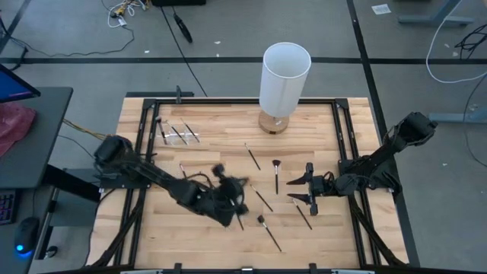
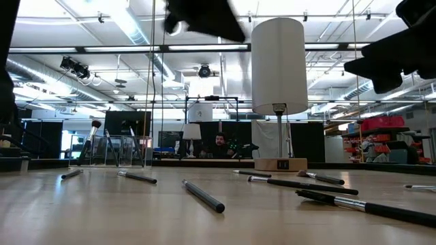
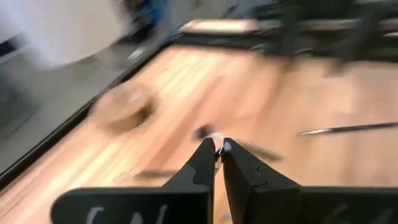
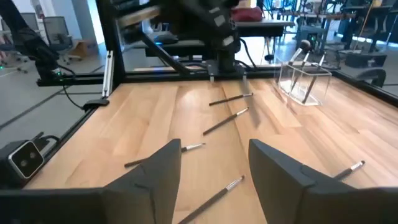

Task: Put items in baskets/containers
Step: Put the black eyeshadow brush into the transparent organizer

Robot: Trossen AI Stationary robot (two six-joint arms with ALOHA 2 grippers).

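Left gripper (image 1: 237, 199) pinched shut, holding a thin brush; right gripper (image 1: 304, 190) spread wide above slim black brushes (image 1: 275, 175) on pale wood.

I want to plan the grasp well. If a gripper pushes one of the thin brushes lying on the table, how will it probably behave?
The brushes have slim round handles lying flat on the smooth wooden table, so a sideways push would probably roll one. They look straight and stiff, so one should lift without bending. Being so thin and low, it may slip between fingers unless pinched squarely.

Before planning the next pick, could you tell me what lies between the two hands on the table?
In the high view, two brushes lie between the left hand and the right hand: one tufted brush and one slim brush, on bare wood.
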